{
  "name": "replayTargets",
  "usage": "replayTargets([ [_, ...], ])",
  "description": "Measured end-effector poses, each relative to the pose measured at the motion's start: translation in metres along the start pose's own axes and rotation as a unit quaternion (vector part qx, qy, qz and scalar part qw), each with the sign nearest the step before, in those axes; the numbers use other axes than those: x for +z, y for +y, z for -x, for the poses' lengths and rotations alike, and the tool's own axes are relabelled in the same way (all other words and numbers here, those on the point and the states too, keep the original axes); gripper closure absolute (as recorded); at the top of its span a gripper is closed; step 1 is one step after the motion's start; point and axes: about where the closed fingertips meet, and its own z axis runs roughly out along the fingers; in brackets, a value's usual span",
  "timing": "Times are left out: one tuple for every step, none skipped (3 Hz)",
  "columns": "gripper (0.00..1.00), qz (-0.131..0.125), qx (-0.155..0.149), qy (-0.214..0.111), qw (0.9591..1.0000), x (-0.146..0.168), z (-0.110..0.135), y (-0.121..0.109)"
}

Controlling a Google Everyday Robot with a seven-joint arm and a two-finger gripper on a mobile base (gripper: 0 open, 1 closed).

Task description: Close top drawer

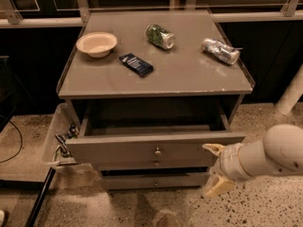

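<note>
The top drawer [142, 148] is a wide grey drawer with a small round metal knob [157, 151] mid-front. It stands partly out from the cabinet, with only a narrow strip of its inside showing. My gripper [214, 169] is at the drawer's right front corner. Its cream fingers [213, 148] are spread, one touching the drawer's front edge, the other [215, 187] lower down. It holds nothing. The white arm reaches in from the right.
On the cabinet top [189, 74] lie a cream bowl [96, 43], a dark blue packet [136, 64], a green can [160, 36] and a silver can [220, 50]. Two narrower drawers [154, 181] sit below. A clear bin [59, 141] hangs on the left side.
</note>
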Motion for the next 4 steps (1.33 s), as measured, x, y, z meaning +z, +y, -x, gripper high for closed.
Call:
replayTargets([
  [0.42,-0.006,-0.026,-0.009,0.9996,0.006,0.008,-0.04],
  [0.65,-0.013,-0.049,0.003,0.9987,0.014,0.009,-0.089],
  [0.88,-0.018,-0.051,0.015,0.9984,0.02,0.002,-0.12],
  [0.87,-0.018,-0.051,0.015,0.9984,0.02,0.002,-0.12],
])
